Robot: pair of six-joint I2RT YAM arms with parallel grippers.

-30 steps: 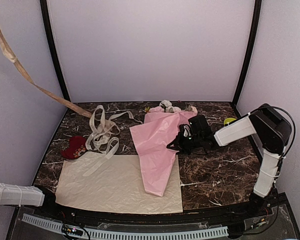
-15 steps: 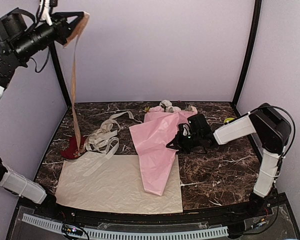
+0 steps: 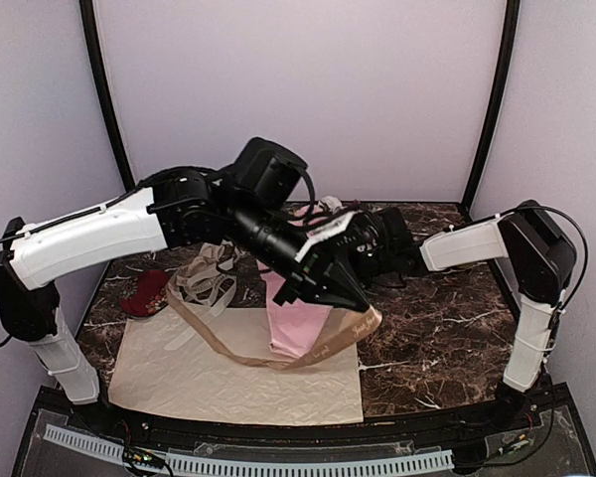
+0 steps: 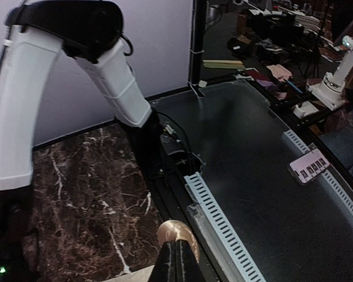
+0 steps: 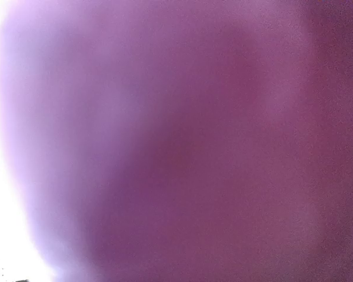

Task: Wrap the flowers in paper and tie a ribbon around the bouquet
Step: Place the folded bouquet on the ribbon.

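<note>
With left pincer [image 3: 361,301] clamped on ribbon [image 3: 278,360] and right pincer [image 3: 375,250] closed at bouquet [image 3: 296,323], keep loop low and taut, pass under it, avoid snagging beige sheet [image 3: 199,373].

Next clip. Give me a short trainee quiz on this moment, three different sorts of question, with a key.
1. True or false: the left fingers are shut on the long tan satin ribbon.
2. What colour is the small object left of the cream-white ribbon tangle? A red B blue C green
3. Fill in: the tan ribbon's loop crosses over the pale ___ paper sheet.
Key: 1 true; 2 A; 3 cream.
</note>
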